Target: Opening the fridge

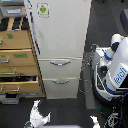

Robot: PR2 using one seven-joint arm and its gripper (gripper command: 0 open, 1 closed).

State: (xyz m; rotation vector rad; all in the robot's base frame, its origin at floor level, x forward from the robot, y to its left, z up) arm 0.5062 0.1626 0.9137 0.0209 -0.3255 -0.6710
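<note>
The fridge (60,30) stands tall and white in the middle of the exterior view. Its large upper door carries a small green-and-white sticker (43,9) near the top left, and the door lies flush and shut. Below it are two drawers with curved silver handles, the upper handle (60,63) and the lower handle (61,81). A white forked piece that looks like my gripper (38,116) sits low in the view, below the fridge and apart from it. It is too blurred to show how its fingers stand.
A tan wooden drawer cabinet (17,55) stands against the fridge on the exterior view's left, some drawers pulled out. A bulky white-and-blue robot body (116,65) with dangling cables fills the right. Another small white piece (94,120) shows at the bottom right.
</note>
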